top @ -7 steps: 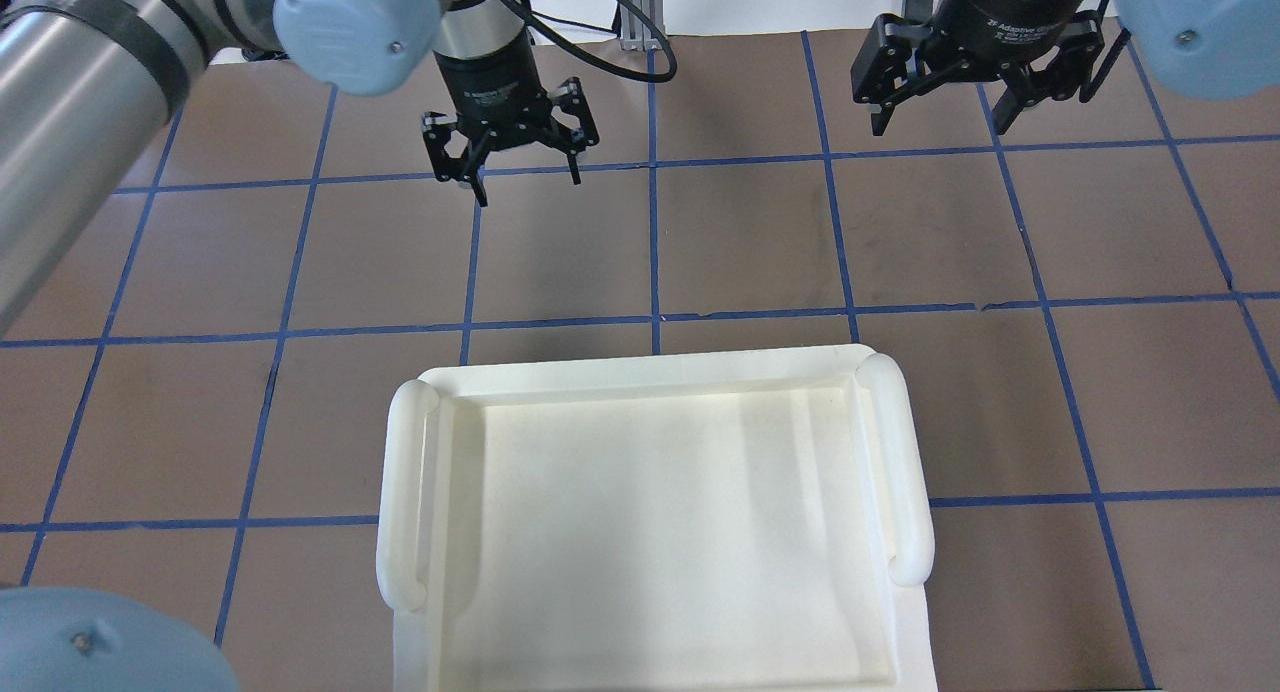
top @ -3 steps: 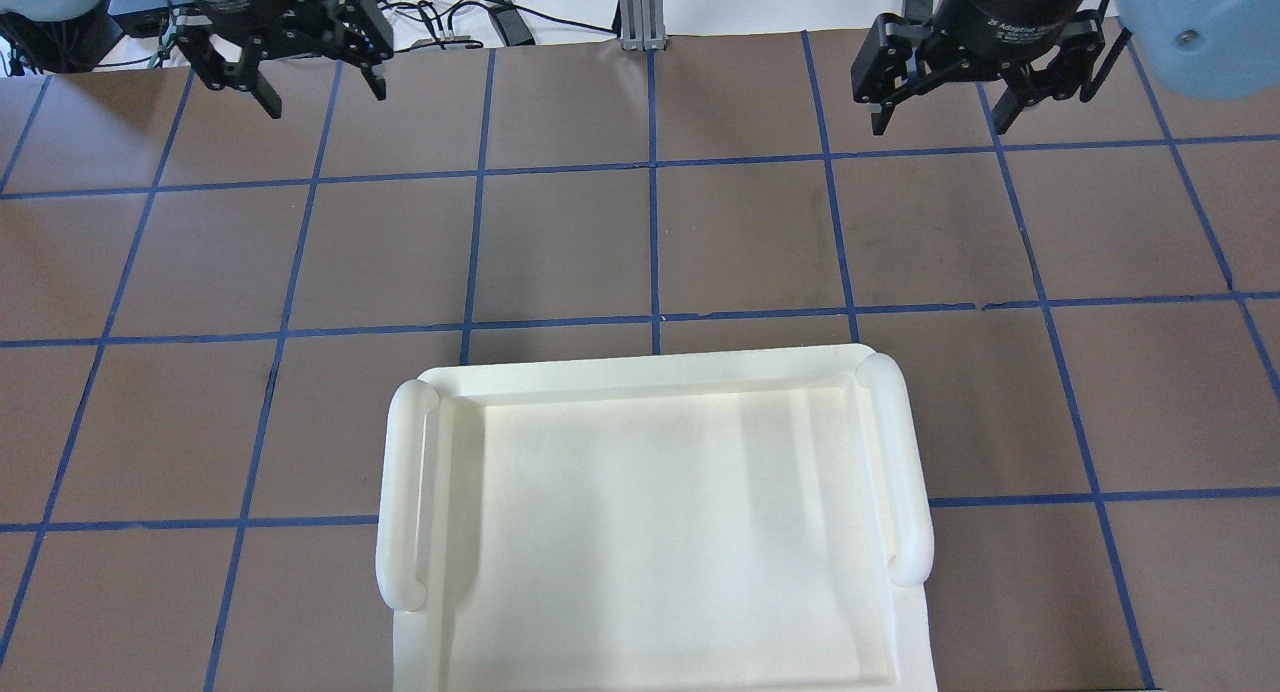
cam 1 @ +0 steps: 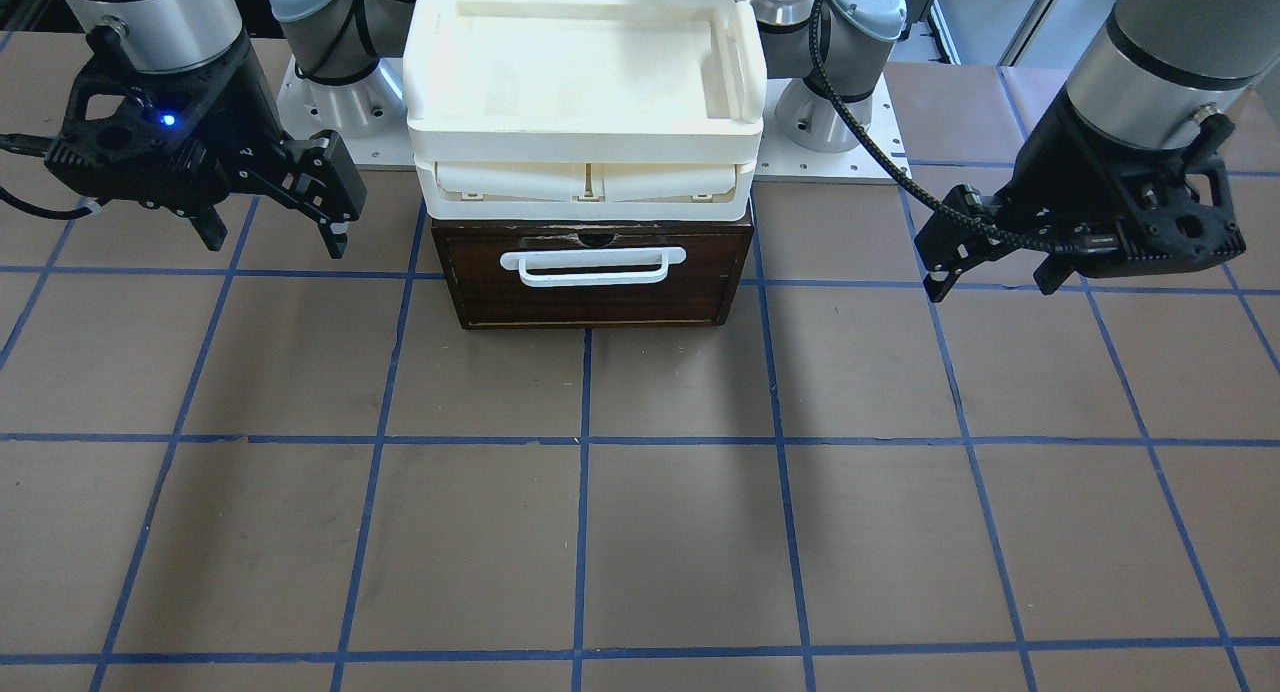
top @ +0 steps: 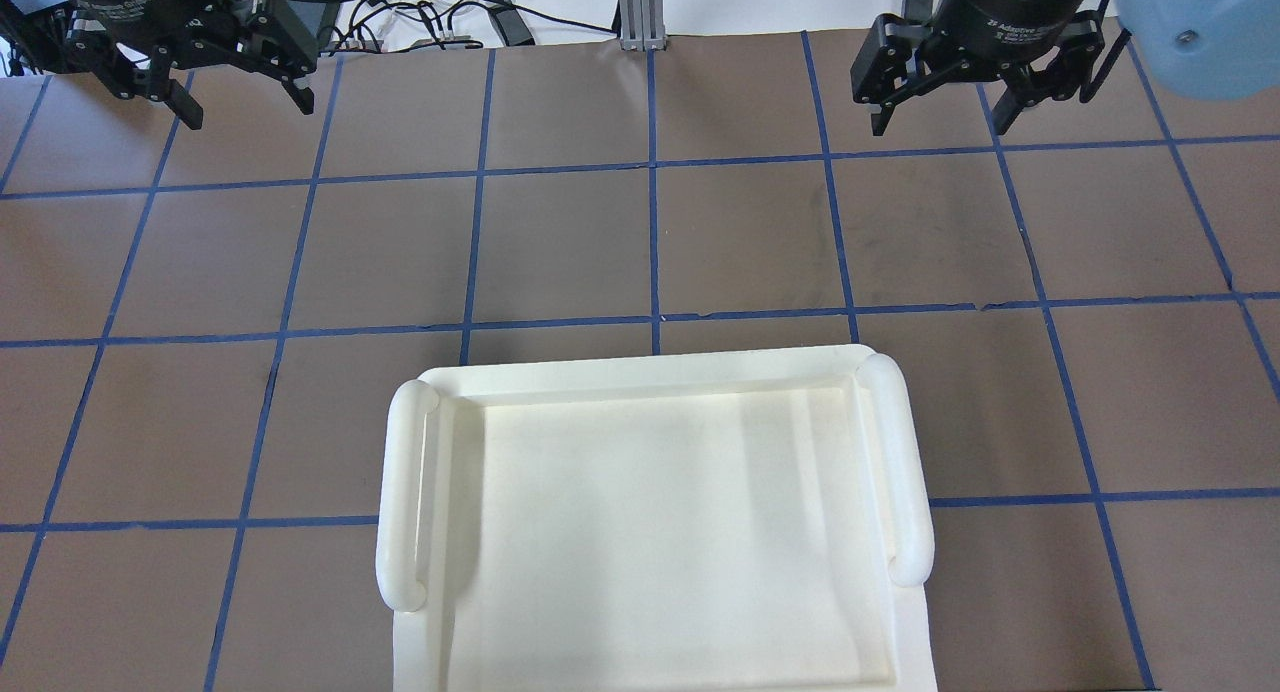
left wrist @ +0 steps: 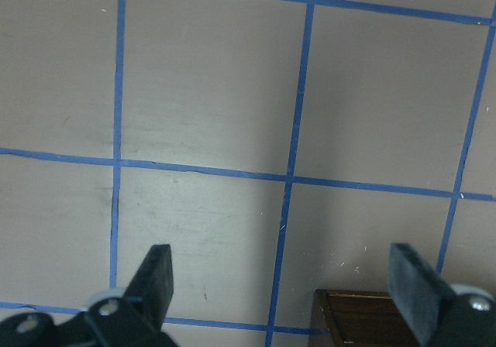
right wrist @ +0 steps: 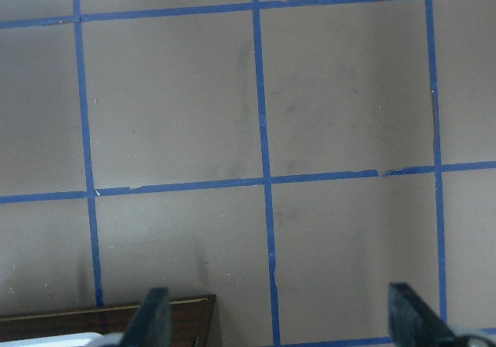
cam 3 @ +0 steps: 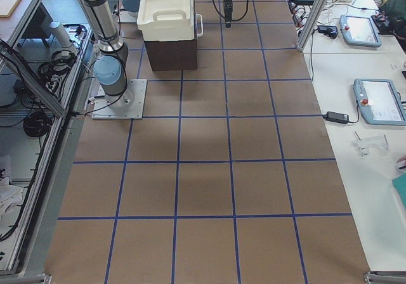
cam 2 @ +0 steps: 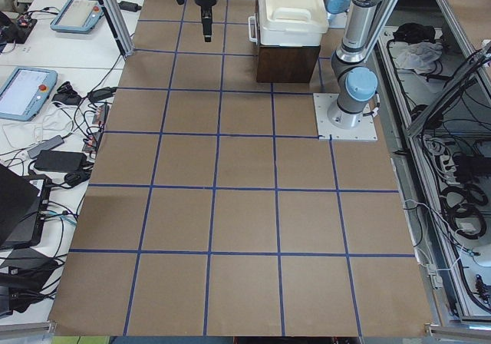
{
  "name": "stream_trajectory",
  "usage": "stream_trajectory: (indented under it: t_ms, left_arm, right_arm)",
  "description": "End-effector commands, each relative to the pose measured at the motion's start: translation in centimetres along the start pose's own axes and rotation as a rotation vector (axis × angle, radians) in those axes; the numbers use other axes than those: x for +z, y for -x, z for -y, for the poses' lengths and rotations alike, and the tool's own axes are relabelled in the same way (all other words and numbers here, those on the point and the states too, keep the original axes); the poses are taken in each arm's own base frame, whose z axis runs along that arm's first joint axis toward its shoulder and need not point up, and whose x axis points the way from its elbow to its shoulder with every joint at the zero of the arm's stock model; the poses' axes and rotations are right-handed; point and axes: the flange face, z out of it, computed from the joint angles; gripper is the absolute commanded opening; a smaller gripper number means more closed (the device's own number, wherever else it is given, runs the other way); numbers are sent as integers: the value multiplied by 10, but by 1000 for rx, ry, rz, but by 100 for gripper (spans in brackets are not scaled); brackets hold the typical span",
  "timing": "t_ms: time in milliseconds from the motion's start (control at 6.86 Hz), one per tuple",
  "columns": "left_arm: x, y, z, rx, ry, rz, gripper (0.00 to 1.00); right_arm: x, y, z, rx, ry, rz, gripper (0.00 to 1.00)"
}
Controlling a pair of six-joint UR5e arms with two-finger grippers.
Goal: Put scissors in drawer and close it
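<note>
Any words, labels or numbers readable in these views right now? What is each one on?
"2F Adaptive": white print on the body of the right claw; the letters after it are blurred.
Left claw: similar white print on its body, too blurred to read.
Control tablets on the side benches: screens too small to read.

My left gripper (cam 1: pixel 990 287) and right gripper (cam 1: pixel 275 242) are both black, the right one showing a small blue light (cam 1: pixel 167 120), my table (cam 1: pixel 680 532) is matte brown crossed by blue lines in squares, the drawer (cam 1: pixel 480 292) is dark brown with a white handle (cam 1: pixel 592 262), and the tray stack (cam 1: pixel 590 137) is cream-white.
</note>
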Motion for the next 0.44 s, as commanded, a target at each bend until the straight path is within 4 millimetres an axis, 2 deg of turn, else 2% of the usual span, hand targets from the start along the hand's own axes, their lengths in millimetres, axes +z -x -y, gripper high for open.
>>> stream_trajectory:
  t_ms: [0, 292]
  left_arm:
    - [5, 0, -8, -1, 13, 2, 100]
    - [8, 2, -8, -7, 15, 2, 100]
  right_arm:
    - [0, 0, 0, 0, 0, 0, 100]
    - [0, 0, 0, 0, 0, 0, 100]
